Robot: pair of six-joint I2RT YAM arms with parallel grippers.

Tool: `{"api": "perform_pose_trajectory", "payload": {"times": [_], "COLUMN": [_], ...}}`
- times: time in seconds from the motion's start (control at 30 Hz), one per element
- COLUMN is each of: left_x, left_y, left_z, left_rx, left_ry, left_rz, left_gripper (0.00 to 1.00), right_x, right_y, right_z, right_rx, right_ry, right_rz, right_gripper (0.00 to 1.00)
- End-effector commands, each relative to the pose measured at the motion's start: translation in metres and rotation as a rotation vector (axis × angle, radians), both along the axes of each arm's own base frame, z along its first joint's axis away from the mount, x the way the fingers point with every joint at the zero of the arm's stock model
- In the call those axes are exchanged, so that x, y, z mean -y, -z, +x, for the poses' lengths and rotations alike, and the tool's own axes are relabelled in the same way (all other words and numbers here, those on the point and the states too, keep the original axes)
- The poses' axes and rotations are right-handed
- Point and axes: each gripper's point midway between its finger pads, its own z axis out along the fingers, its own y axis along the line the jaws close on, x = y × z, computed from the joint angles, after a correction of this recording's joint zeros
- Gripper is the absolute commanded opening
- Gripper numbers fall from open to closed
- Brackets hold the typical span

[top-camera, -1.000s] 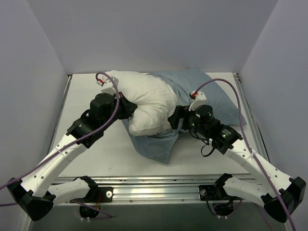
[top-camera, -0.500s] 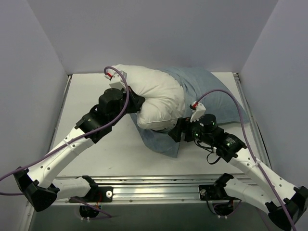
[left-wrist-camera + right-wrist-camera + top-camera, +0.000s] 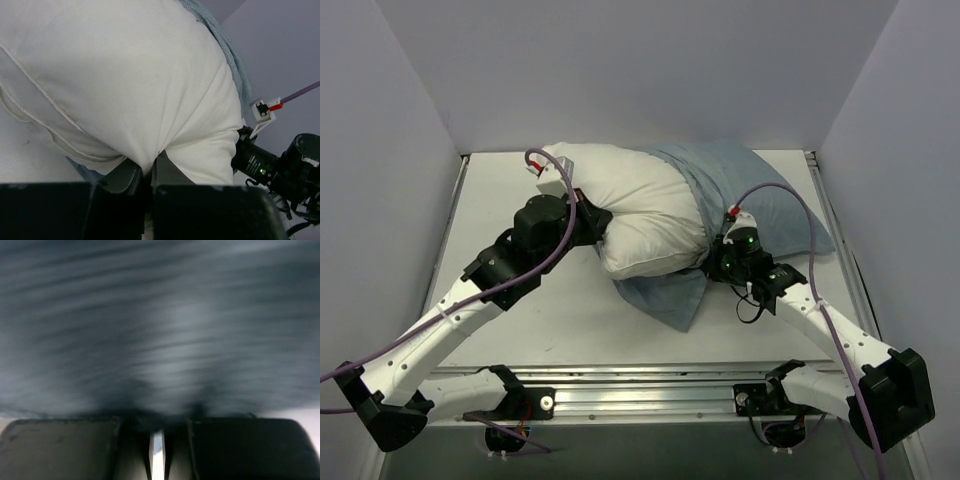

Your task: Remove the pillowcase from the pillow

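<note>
L tool (image 3: 146, 174) pinches white pillow (image 3: 125, 85) fold; pillowcase (image 3: 236, 62) edge behind, R arm (image 3: 280, 167) at lower right.

No legible text, label, brand or number in any view. Nothing printed to read on pillow (image 3: 640, 215) or pillowcase (image 3: 775, 205). Green indicator light (image 3: 750, 239) lit on right arm's wrist housing (image 3: 255, 162); faint pale marks beside it in the left wrist view, too small to read. Right wrist view blurred; no lettering made out.
</note>
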Motion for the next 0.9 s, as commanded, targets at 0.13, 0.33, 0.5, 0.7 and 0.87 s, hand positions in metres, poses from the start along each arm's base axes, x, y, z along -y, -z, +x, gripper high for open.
{"api": "perform_pose_trajectory", "payload": {"times": [0.13,0.33,0.5,0.7,0.87], "left_x": [-0.068,-0.129,-0.111,-0.077,-0.089], "left_y": [-0.093,-0.082,-0.023,0.099,0.104], "left_z": [-0.012,-0.021,-0.045,-0.104,-0.132], "left_rx": [0.232,0.200,0.036,-0.306,-0.250], "left_ry": [-0.155,-0.251,-0.081,0.135,0.182], "left_rz": [-0.174,-0.104,-0.042,-0.149,-0.109], "left_gripper": [0.02,0.02,0.02,0.17,0.94], "right_x": [0.118,0.160,0.116,0.057,0.032], "right_y": [0.015,0.008,-0.031,-0.116,-0.173], "right_z": [0.006,0.007,0.019,0.005,-0.002], "right_rx": [-0.068,-0.066,0.045,0.277,0.395], "right_ry": [0.425,0.568,0.329,0.082,-0.071], "right_rz": [-0.183,-0.092,0.060,0.144,0.181], "right_gripper": [0.00,0.00,0.00,0.27,0.46]}}
